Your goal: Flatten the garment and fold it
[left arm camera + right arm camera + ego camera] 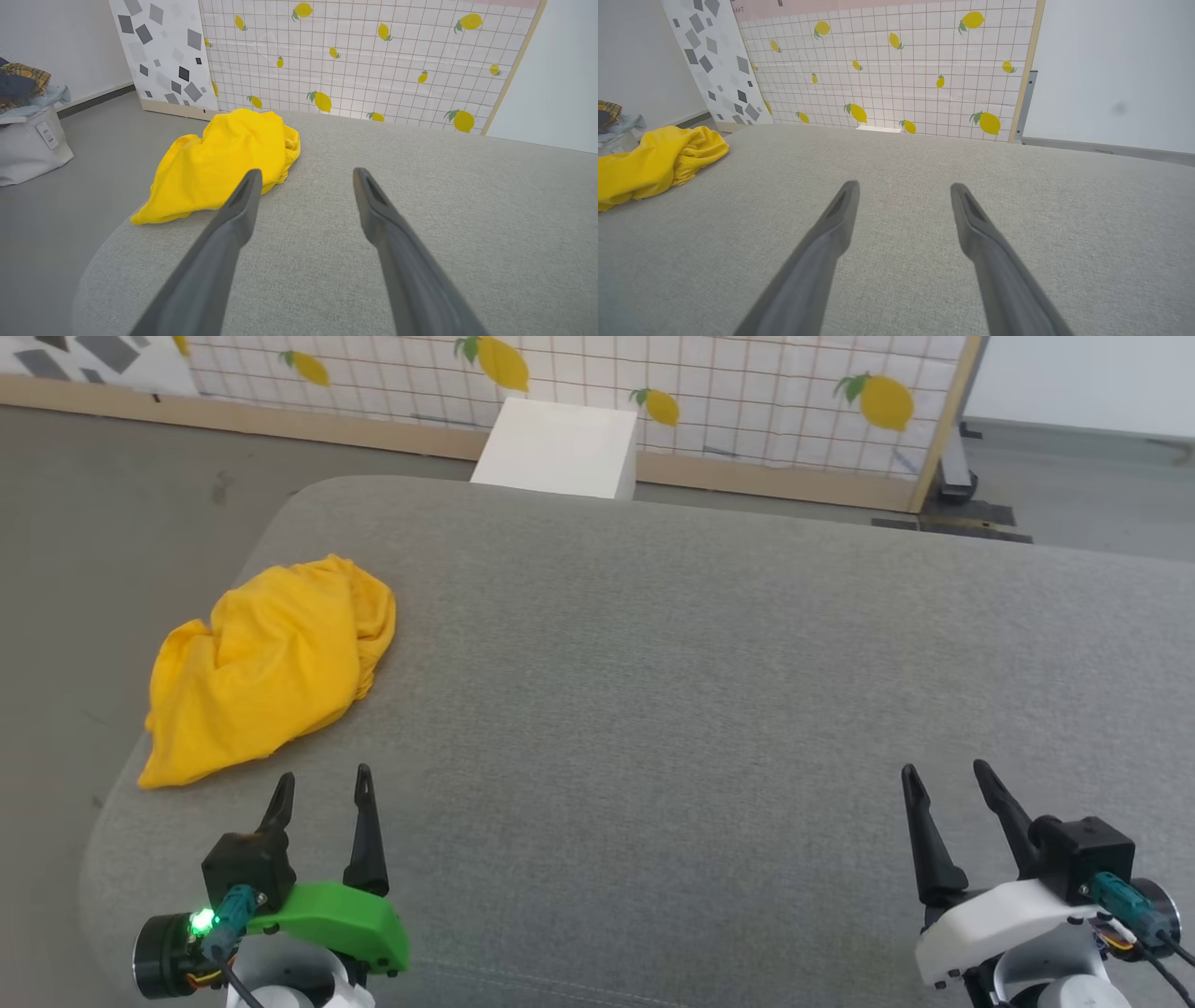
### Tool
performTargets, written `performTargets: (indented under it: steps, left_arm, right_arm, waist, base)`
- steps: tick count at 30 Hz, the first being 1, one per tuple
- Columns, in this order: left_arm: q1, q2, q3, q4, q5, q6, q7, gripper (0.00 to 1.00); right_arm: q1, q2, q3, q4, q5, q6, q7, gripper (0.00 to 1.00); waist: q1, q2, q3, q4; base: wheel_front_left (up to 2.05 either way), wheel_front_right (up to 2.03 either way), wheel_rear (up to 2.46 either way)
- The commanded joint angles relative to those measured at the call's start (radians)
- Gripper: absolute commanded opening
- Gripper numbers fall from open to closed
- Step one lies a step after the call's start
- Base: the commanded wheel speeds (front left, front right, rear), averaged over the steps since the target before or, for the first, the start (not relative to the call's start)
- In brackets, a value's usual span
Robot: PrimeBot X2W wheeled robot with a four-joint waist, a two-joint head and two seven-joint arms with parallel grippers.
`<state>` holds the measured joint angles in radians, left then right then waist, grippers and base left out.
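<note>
The garment (266, 667) is a bright yellow T-shirt lying crumpled in a heap near the left edge of the grey padded surface (672, 691); only plain yellow cloth shows, no print. It also lies ahead and left in the left wrist view (219, 163) and at the far left of the right wrist view (654, 158). My left gripper (322, 784) hovers open just short of the heap, nothing between its fingers. At the lower right my right gripper (943, 779) stands open and empty, far from the shirt.
A white box (560, 448) stands beyond the far edge, before a lemon-print grid panel (597, 383). A pale laundry bag with clothes (28, 126) sits on the floor to the left. The surface's rounded left corner drops to grey floor (103, 551).
</note>
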<state>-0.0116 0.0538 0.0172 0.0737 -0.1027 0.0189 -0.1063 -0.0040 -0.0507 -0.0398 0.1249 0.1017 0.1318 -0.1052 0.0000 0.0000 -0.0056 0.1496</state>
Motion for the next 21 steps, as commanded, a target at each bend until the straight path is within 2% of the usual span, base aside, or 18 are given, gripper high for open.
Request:
performTargets:
  steps: [1,21]
  left_arm:
    - [0.018,-0.001,0.003,0.004,-0.011,0.006,-0.010,1.00]
    - [0.027,-0.001,0.011,0.029,-0.048,0.016,-0.051,1.00]
  right_arm:
    - [0.016,0.000,0.000,0.009,0.013,0.000,-0.010,1.00]
    - [0.018,0.000,-0.002,0.053,0.049,-0.001,-0.052,1.00]
  waist:
    - [0.0000,0.0000,-0.004,0.020]
    - [0.0000,0.0000,0.000,0.134]
  base:
    - [0.00,0.00,0.00]
    - [0.00,0.00,0.00]
